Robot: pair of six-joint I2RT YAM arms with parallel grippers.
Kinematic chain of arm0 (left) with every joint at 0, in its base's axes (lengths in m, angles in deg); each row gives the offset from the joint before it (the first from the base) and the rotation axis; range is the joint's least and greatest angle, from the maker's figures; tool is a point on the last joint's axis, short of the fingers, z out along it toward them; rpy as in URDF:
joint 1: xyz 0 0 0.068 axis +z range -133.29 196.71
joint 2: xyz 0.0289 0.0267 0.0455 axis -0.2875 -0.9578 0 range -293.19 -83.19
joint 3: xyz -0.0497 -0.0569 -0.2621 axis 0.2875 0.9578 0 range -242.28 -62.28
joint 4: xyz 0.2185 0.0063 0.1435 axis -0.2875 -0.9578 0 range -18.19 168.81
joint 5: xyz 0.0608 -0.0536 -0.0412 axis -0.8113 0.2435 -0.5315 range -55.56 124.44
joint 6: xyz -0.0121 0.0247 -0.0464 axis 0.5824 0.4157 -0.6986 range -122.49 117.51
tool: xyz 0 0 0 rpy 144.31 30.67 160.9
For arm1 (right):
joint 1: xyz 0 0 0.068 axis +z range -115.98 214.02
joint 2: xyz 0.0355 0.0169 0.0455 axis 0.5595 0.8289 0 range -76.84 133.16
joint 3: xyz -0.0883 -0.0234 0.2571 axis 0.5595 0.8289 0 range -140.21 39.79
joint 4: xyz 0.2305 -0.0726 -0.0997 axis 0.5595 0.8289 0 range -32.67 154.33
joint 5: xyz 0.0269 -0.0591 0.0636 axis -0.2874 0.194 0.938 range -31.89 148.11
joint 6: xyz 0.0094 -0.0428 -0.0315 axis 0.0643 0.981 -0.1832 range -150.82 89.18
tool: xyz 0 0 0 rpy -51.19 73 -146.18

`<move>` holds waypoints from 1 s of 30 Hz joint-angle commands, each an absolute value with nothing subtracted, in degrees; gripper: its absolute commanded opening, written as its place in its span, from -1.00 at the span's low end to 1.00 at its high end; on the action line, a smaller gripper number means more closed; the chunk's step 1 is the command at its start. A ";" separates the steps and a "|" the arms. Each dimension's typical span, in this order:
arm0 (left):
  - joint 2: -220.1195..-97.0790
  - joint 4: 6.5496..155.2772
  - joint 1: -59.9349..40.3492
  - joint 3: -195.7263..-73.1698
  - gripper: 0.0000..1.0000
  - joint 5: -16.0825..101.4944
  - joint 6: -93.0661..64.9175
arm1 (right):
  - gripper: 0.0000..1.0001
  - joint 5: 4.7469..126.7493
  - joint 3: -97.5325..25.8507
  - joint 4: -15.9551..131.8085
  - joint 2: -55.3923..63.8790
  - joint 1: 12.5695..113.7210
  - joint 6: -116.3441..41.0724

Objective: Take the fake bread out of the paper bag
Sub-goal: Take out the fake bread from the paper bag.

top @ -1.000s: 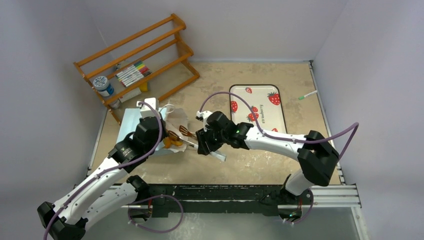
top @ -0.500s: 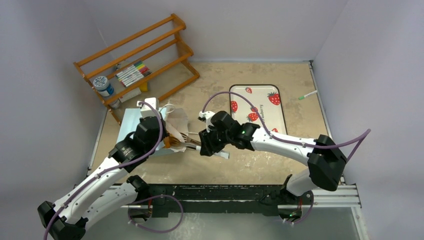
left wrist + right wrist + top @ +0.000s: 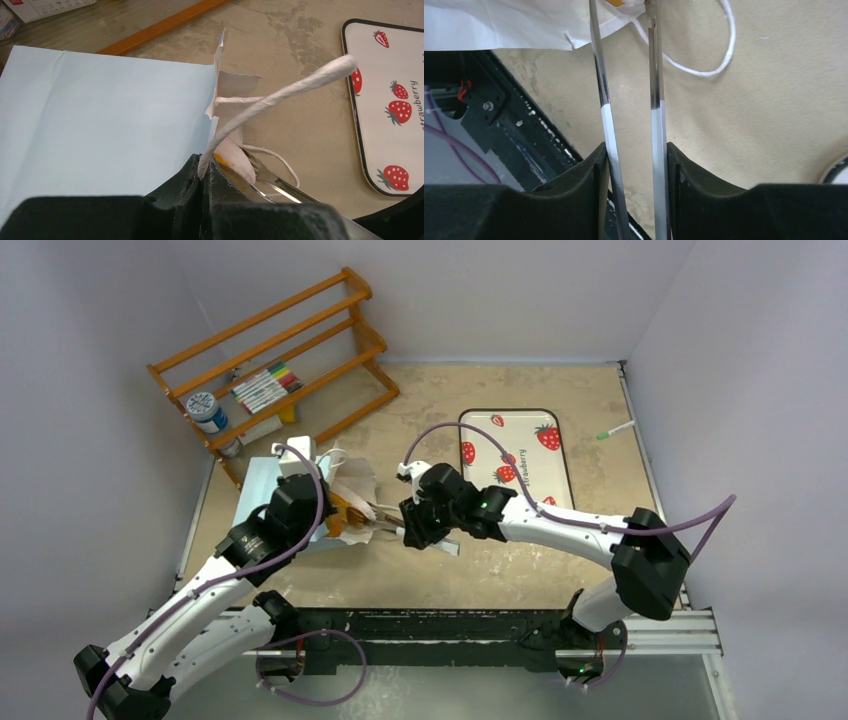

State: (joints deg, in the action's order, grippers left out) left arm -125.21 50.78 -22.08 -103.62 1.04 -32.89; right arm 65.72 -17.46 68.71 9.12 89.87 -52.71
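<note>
The light blue paper bag (image 3: 256, 480) lies on its side, its white mouth facing right. My left gripper (image 3: 322, 512) is shut on the bag's white string handle (image 3: 280, 92), which rises from between the jaws (image 3: 204, 172). My right gripper (image 3: 414, 526) is shut on metal tongs (image 3: 385, 531), its pads pressing both arms (image 3: 606, 115). The tong tips reach into the bag mouth and touch orange fake bread (image 3: 340, 510) at its edge. A broad part of the bread (image 3: 225, 162) shows beside the left jaw. The bag's white paper (image 3: 499, 25) hides the rest.
A white strawberry-print tray (image 3: 520, 455) lies right of the right gripper. A wooden rack (image 3: 290, 355) with markers and a blue-lidded jar (image 3: 205, 410) stands at the back left. A green-tipped pen (image 3: 617, 430) lies at the far right. The black base rail (image 3: 450, 625) runs along the near edge.
The right gripper has squeezed the tongs narrower. Their tips are still apart at the bread in the bag mouth. The left gripper has kept its hold on the handle.
</note>
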 commanded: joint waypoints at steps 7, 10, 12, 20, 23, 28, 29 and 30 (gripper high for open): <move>-124.86 51.14 -22.40 -105.51 -1.00 -6.54 -35.17 | -1.00 55.55 -21.52 71.75 2.43 89.69 -50.16; -125.18 51.45 -22.40 -105.52 -1.00 -6.62 -35.70 | -1.00 56.15 -20.61 70.88 1.45 89.65 -50.09; -125.30 51.77 -22.36 -105.35 -1.00 -6.08 -35.84 | -1.00 57.82 -20.10 69.74 1.49 89.71 -49.93; -125.90 53.85 -22.37 -105.23 -1.00 -0.75 -34.93 | -1.00 69.35 -21.24 65.55 7.00 89.74 -48.05; -125.91 54.40 -22.40 -105.25 -1.00 0.96 -34.79 | -0.99 72.03 -21.14 64.20 9.38 89.71 -47.21; -125.58 54.82 -22.40 -105.17 -1.00 2.63 -34.73 | -0.56 75.51 -20.64 61.39 13.58 89.66 -46.39; -125.46 54.83 -22.35 -105.17 -1.00 2.89 -34.75 | -0.47 76.05 -20.57 60.77 14.03 89.70 -46.38; -125.35 54.75 -22.38 -105.17 -1.00 3.09 -34.75 | -0.37 76.31 -20.63 60.23 14.45 89.68 -46.45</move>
